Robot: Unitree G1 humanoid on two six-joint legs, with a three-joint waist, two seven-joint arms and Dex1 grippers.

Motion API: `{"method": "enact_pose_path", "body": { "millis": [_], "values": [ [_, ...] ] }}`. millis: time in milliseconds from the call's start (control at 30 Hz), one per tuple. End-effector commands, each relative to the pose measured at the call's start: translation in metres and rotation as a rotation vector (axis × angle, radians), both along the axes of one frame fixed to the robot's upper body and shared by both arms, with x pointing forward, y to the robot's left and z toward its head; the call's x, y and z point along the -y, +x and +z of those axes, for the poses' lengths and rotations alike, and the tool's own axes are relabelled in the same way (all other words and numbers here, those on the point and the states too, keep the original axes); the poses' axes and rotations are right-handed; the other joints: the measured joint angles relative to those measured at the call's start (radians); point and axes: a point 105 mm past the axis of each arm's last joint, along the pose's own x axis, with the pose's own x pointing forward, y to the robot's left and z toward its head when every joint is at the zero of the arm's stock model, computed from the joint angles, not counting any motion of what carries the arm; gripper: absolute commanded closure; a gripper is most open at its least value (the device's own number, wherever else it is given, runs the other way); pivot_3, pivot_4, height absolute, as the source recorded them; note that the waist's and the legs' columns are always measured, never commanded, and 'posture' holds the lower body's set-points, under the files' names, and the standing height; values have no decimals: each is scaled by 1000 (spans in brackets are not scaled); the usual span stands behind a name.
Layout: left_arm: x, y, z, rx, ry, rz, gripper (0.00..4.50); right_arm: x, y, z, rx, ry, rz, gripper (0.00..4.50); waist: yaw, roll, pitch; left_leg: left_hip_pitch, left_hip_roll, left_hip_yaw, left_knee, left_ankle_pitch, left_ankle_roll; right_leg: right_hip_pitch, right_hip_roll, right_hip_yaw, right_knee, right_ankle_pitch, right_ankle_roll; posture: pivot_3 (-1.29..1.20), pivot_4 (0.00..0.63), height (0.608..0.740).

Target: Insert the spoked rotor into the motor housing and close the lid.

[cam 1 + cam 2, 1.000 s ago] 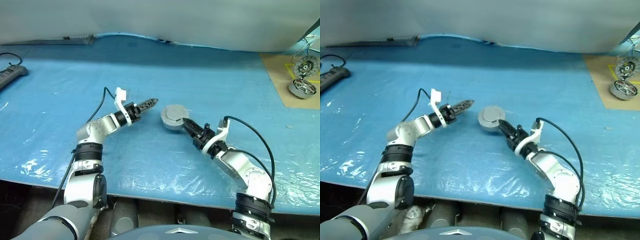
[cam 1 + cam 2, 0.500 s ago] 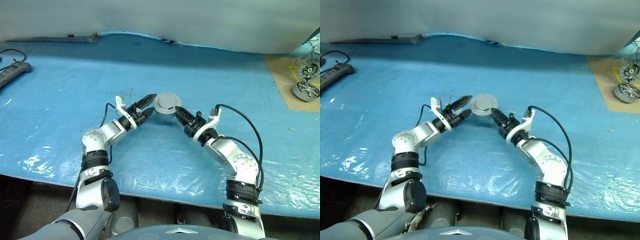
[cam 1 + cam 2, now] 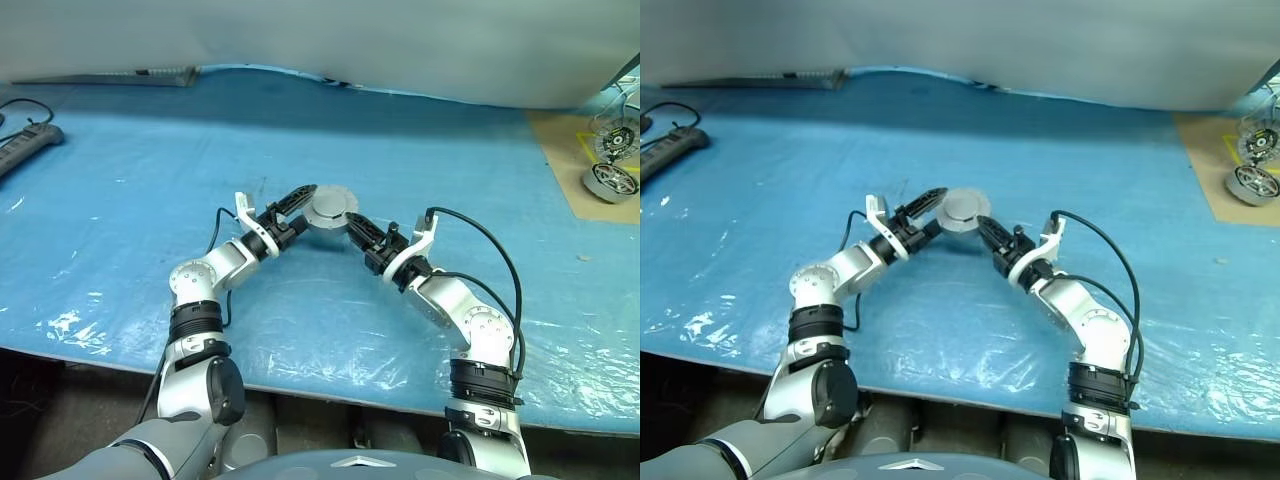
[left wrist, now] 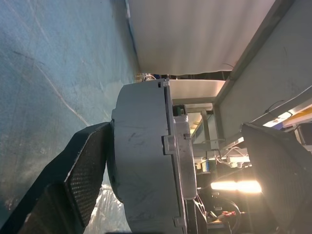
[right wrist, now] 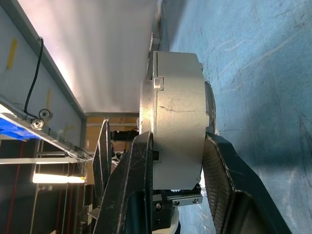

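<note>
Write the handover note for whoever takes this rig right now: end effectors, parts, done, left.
Right end effector: shut on the motor housing, held above the blue table cover.
Left end effector: open, fingers either side of the housing; one finger lies against its underside.
Lid: closed flat on the housing.
Spoked rotor: on the brown board in the far right corner.
Left: check the lid is seated, set the housing down.

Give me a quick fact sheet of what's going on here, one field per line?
Held item: motor housing, lid shut
Right claw: clamped on the housing from top and bottom
Left claw: open, straddling the housing's other side
Surface: blue sheet over the table
Far right corner: two spare motor parts on a brown board
</note>
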Motion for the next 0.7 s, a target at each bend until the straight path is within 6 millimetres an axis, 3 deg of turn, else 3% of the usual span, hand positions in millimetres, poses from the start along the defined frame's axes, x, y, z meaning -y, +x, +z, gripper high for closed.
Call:
{"method": "enact_pose_path", "body": {
  "millis": [33,300,700],
  "values": [
    [20,-4,3,-5,-17,-65,0,-13,-6,35,136,75,62,3462,0,0,0,0,0,0,0,0,0,0,0,0,0,0,0,0,150,740],
    [5,3,-5,-25,6,17,0,-8,-5,37,147,80,46,3462,0,0,0,0,0,0,0,0,0,0,0,0,0,0,0,0,150,740],
    [13,2,-2,-32,-30,-23,0,-15,-7,39,156,94,74,3462,0,0,0,0,0,0,1,0,0,0,0,-2,0,0,1,0,150,740]
  ]
}}
